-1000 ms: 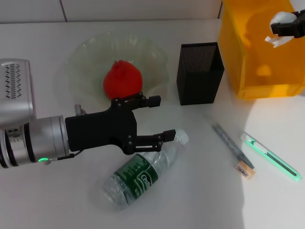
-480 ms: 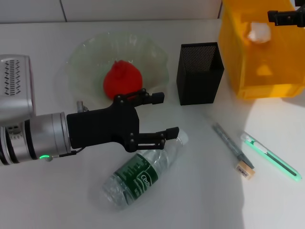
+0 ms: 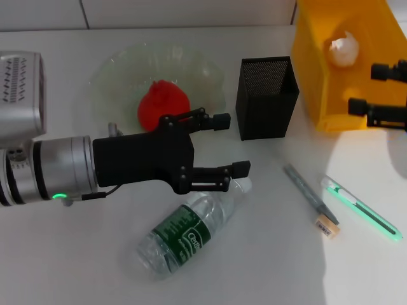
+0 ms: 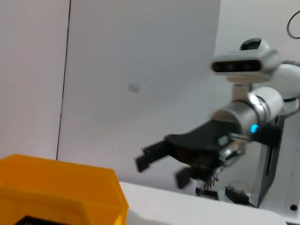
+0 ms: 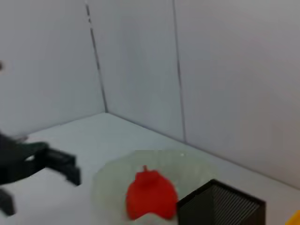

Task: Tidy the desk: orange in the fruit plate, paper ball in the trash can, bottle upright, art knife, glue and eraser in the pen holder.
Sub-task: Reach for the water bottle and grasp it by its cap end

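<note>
The orange lies in the pale-green fruit plate; it also shows in the right wrist view. The bottle lies on its side in front of the plate, cap to the right. My left gripper is open and empty, just above the bottle's cap end. The paper ball lies inside the yellow trash can. My right gripper is open and empty over the can's front right part. The black mesh pen holder stands between plate and can. The eraser lies at the front right.
A grey pen-like stick and a green-and-white art knife lie beside the eraser. The left wrist view shows the trash can and the right arm's gripper. A wall runs behind the table.
The right gripper let go of the paper ball, which now lies in the trash can, and drew back toward the front. The left gripper moved up, above the bottle's cap.
</note>
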You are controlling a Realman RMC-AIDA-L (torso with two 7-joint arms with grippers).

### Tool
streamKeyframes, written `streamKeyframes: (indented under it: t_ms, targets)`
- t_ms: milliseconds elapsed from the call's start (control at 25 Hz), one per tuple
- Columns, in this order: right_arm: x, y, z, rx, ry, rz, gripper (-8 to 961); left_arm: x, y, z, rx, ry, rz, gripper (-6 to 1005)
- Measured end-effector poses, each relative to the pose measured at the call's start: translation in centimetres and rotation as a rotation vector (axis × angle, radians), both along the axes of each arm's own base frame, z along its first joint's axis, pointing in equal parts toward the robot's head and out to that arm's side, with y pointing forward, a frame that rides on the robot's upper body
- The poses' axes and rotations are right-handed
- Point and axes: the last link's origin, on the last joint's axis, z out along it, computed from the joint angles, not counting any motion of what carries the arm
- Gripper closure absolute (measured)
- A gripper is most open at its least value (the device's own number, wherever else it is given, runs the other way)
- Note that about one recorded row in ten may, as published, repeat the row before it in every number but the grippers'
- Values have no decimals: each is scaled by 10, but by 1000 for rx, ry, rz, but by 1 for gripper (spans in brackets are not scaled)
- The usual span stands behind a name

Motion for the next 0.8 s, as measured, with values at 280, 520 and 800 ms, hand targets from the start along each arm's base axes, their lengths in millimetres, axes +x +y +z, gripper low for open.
streamKeyframes:
  t_ms: [280, 520, 800]
  targets:
    - [46, -54, -17, -53, 34, 11, 105, 29, 10, -11, -42, 267, 59, 135]
    - [67, -74, -20, -47, 51, 22, 105, 64, 7, -11, -65, 385, 125, 136]
    - [79, -83, -21, -67, 19, 11, 105, 92, 5, -37, -28, 665, 256, 136]
